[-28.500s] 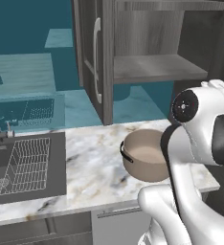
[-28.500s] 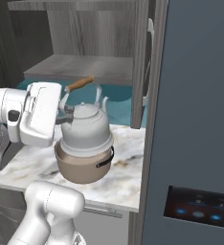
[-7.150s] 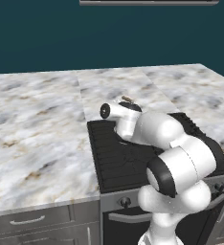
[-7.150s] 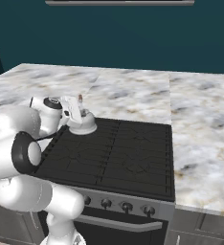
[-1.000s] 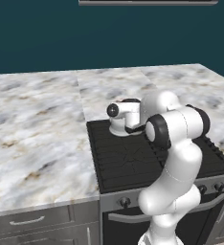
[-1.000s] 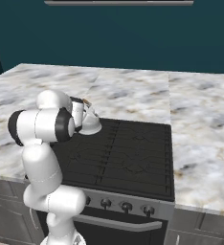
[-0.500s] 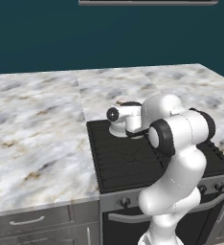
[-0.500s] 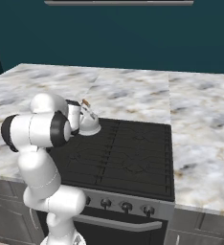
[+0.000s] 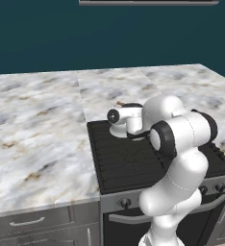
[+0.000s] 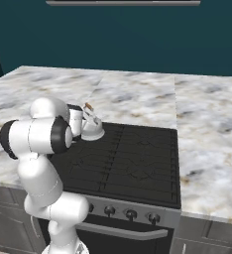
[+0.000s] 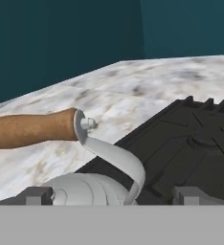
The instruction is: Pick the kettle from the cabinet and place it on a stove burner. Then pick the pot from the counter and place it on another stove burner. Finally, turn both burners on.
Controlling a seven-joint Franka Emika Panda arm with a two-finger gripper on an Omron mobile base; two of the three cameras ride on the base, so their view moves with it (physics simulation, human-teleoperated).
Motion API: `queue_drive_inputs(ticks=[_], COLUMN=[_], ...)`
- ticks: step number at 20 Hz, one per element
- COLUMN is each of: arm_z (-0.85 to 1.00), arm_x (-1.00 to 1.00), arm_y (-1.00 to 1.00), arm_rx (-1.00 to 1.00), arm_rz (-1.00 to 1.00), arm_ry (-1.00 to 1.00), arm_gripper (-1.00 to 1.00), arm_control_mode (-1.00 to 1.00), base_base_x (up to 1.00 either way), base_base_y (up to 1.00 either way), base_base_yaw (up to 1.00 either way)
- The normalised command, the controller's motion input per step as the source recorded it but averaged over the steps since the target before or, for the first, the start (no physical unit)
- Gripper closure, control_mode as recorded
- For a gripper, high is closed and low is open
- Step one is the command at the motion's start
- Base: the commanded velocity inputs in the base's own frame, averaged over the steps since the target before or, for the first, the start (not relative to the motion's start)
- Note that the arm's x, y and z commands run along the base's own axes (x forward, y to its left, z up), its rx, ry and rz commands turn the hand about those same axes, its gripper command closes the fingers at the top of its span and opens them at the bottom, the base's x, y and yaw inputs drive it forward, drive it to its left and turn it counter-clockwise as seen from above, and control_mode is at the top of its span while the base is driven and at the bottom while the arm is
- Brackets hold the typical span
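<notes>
The small silvery kettle (image 10: 93, 130) stands upright on the back-left burner (image 10: 102, 140) of the black cooktop. Its brown wooden grip (image 11: 31, 129) sits on the arched handle above the lid (image 11: 85, 187). My gripper (image 11: 111, 196) is open, and its two fingertips (image 11: 37, 195) stand wide apart on either side of the kettle's top without pinching it. From the left base the hand (image 9: 120, 122) covers most of the kettle (image 9: 117, 131). From the right base the gripper (image 10: 84, 123) is just left of the kettle. The pot and the cabinet are out of view.
Black grates (image 9: 133, 158) cover the stove, with dark round knobs (image 10: 130, 214) along its grey front. Veined marble counter (image 9: 32, 139) runs to the left, behind and to the right (image 10: 212, 134) of the stove. A dark teal wall stands behind.
The arm's elbow has sunk a little and the hand has eased slightly off the kettle, which stays put on its burner. The jaws remain wide.
</notes>
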Motion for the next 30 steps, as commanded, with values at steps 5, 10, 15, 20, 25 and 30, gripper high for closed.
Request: queue_drive_inputs(ticks=[5, 10, 15, 20, 25, 30], arm_z=[0.03, 0.09, 0.26, 0.35, 0.35, 0.27], arm_x=[-0.15, -0.20, -0.23, -0.20, -0.32, -0.46], arm_y=[0.10, 0.13, 0.17, 0.14, 0.10, 0.09], arm_rx=[0.00, 0.00, 0.00, 0.00, -0.01, 0.00], arm_rz=[-0.01, -0.03, -0.05, -0.05, -0.06, -0.05], arm_ry=[-0.01, 0.00, 0.00, 0.00, 0.00, 0.00], arm_gripper=[-1.00, -1.00, -1.00, -1.00, -1.00, -1.00], arm_control_mode=[-1.00, -1.00, -1.00, -1.00, -1.00, -1.00], base_base_x=[0.00, 0.00, 0.00, 0.00, 0.00, 0.00], base_base_y=[0.00, 0.00, 0.00, 0.00, 0.00, 0.00], base_base_yaw=[0.00, 0.00, 0.00, 0.00, 0.00, 0.00])
